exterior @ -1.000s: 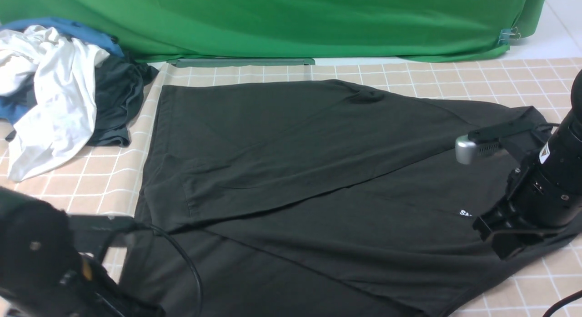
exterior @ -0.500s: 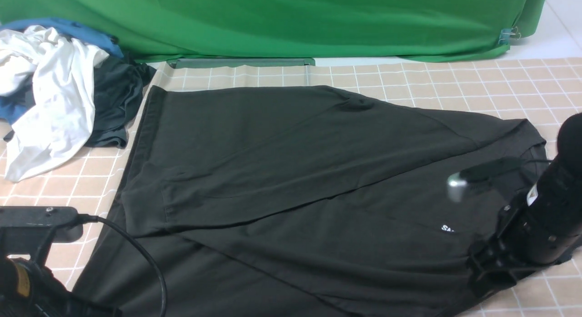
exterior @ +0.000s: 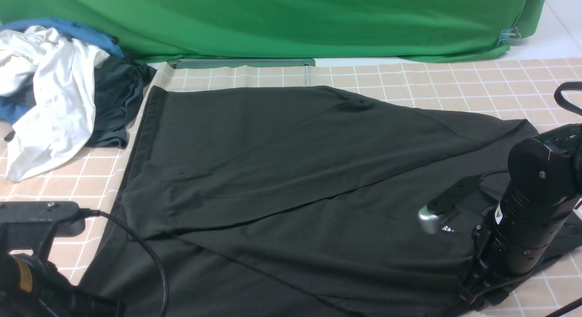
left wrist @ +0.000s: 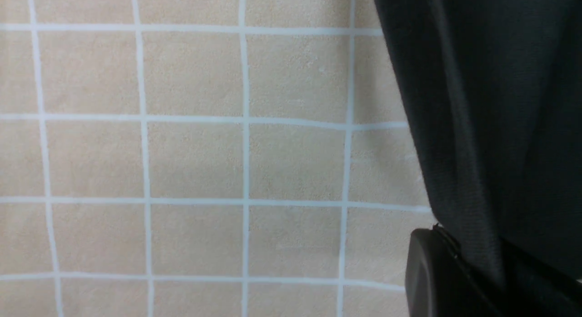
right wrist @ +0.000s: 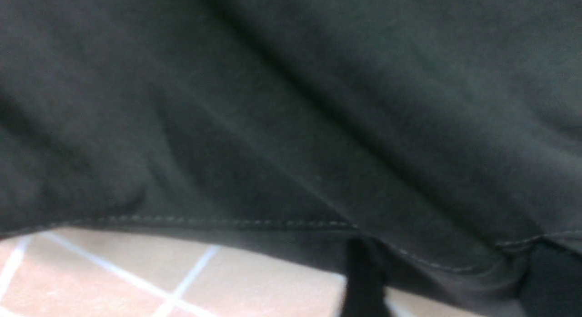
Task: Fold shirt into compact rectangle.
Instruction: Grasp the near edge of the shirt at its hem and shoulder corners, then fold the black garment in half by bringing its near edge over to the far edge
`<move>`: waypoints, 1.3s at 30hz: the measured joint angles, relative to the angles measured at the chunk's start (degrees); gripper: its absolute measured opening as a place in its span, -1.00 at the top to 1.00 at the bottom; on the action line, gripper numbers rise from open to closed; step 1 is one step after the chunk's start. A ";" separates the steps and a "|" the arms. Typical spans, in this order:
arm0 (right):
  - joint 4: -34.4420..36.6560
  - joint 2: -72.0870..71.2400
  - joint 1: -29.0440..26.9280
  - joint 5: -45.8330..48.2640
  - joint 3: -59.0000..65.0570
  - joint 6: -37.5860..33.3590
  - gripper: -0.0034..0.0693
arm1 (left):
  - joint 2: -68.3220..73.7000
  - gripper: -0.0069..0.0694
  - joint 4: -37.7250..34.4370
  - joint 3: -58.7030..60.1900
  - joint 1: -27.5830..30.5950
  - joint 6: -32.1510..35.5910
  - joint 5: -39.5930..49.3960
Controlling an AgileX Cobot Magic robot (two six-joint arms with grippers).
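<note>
The bench (exterior: pixel 409 80) is covered in a peach sheet ruled with white grid lines. A green backdrop (exterior: pixel 291 21) hangs along its far edge, pinned with a clip (exterior: pixel 509 34) at the right corner. A grey-green bar (exterior: pixel 241 62) lies at the backdrop's foot, and pale floor (exterior: pixel 561 30) shows beyond on the far right.

At the far left corner sits a heap of laundry: a white garment (exterior: pixel 54 89) on top, a blue garment (exterior: pixel 68 28) behind it and a dark grey garment (exterior: pixel 113 103) beside it, just off the shirt's corner.

The black shirt (exterior: pixel 282 171) is spread over the middle of the bench, one panel folded diagonally across its body. Its near edge runs out of the front view.

The right arm (exterior: pixel 527 208) stands on the shirt's near right part, and its wrist camera (exterior: pixel 445 205) sits right beside the white chest print (exterior: pixel 448 229). The right fingers (right wrist: pixel 363 276) stand spread at the stitched hem (blurred). The left arm (exterior: pixel 27 280) and its cable (exterior: pixel 150 258) block the near left corner. The left fingers (left wrist: pixel 432 271) are pressed together, pinching the shirt's edge above the grid.
</note>
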 joint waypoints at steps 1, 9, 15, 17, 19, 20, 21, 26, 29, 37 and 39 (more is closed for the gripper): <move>-0.56 0.06 0.00 -0.01 0.00 -0.14 -0.04 | 0.00 0.73 -0.41 0.00 0.00 -0.18 -0.59; -1.35 -2.03 -0.05 0.74 -0.57 -0.37 0.72 | 0.00 0.73 -0.25 -4.64 0.00 -4.49 -3.18; -1.00 -8.87 -1.64 2.86 -6.32 -0.24 0.73 | 3.19 0.73 3.90 -16.97 1.11 -7.19 -3.27; -1.00 -9.15 -2.73 3.49 -8.51 -0.24 0.74 | 5.58 0.73 3.89 -20.48 3.03 -7.26 -3.49; -1.00 -8.97 -4.18 3.89 -11.48 -0.47 0.74 | 9.57 0.73 3.23 -24.62 6.27 -6.41 -4.48; -1.00 -8.55 -4.74 4.05 -12.95 -0.77 0.74 | 12.04 0.73 2.31 -26.51 8.40 -5.52 -5.16; -1.00 -8.29 -5.05 4.06 -14.23 -0.90 0.74 | 13.33 0.73 1.66 -27.68 9.16 -5.01 -5.55; -1.00 -3.70 -7.09 4.43 -22.26 -1.69 0.74 | 23.20 0.73 -6.25 -36.81 17.14 1.64 -8.59; -0.94 2.10 -8.51 4.47 -30.19 -2.19 0.74 | 32.66 0.73 -11.43 -44.20 21.11 4.93 -10.14; -0.81 20.14 -10.26 5.41 -51.54 -3.14 0.74 | 54.76 0.73 -15.35 -64.29 24.41 7.24 -9.82; -0.81 24.02 -10.44 5.22 -56.09 -3.56 0.74 | 58.34 0.73 -15.59 -68.30 24.60 7.51 -9.33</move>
